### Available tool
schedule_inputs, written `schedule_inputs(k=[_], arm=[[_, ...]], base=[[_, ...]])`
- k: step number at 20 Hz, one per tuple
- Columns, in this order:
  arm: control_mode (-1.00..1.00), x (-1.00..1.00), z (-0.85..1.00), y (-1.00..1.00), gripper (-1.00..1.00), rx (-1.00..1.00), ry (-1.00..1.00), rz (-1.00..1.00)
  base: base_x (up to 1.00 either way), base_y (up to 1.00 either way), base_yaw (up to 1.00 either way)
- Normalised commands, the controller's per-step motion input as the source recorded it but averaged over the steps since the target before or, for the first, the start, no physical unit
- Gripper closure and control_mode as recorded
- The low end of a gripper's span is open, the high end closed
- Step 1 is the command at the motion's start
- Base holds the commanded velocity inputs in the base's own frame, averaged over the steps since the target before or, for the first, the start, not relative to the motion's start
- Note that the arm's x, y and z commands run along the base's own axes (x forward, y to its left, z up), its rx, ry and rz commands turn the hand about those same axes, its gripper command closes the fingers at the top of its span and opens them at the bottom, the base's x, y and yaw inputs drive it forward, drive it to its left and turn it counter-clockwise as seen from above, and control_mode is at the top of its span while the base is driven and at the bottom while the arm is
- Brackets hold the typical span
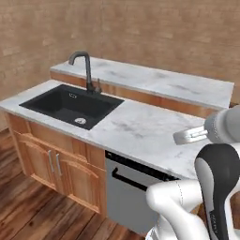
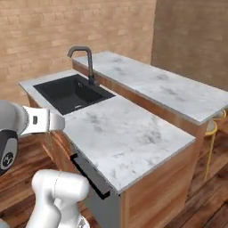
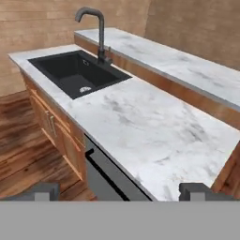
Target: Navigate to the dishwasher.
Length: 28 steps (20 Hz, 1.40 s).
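In the left base view, the dishwasher (image 1: 126,197) is sitting under the marble tabletop (image 1: 140,131), just to the right of the wooden cabinet doors (image 1: 54,164). Its grey front is showing a black bar handle (image 1: 127,180) below a dark strip. The black sink (image 1: 70,105) is lying in the left part of the tabletop, and the dark faucet (image 1: 86,70) is standing behind it. A higher marble ledge (image 1: 154,79) is running along the back. The white arm is rising at the lower right and is covering the right part of the dishwasher.

In the right base view, the dishwasher (image 2: 95,196) is appearing at the bottom centre, under the near edge of the tabletop (image 2: 129,138), partly behind the white arm. The sink (image 2: 71,92) and the faucet (image 2: 87,62) are standing further back on the left. A yellow stool (image 2: 211,129) is standing beside the right end of the counter.

In the hand view, the hand (image 3: 119,191) is hanging above the wooden floor (image 3: 28,154) in front of the counter. Its two dark fingertips (image 3: 43,191) are standing far apart, with nothing between them. The dishwasher (image 3: 105,176) is lying low in the centre, between the fingertips, under the tabletop edge (image 3: 140,126).
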Motion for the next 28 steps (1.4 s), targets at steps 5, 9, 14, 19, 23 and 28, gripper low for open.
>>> schedule_inputs(k=[5, 9, 14, 19, 23, 28], arm=[[1.0, 0.0, 0.0, 0.0, -1.0, 0.0, 0.0, 0.0], [1.0, 0.0, 0.0, 0.0, -1.0, 0.0, 0.0, 0.0], [1.0, 0.0, 0.0, 0.0, -1.0, 0.0, 0.0, 0.0], [1.0, 0.0, 0.0, 0.0, -1.0, 0.0, 0.0, 0.0], [1.0, 0.0, 0.0, 0.0, -1.0, 0.0, 0.0, 0.0], [1.0, 0.0, 0.0, 0.0, -1.0, 0.0, 0.0, 0.0]], base=[[0.02, 0.24, -0.97], [0.27, 0.43, -0.86], [0.79, 0.81, -0.64], [0.82, 0.95, -0.4], [1.0, 0.06, -0.14], [1.0, 0.27, 0.04]])
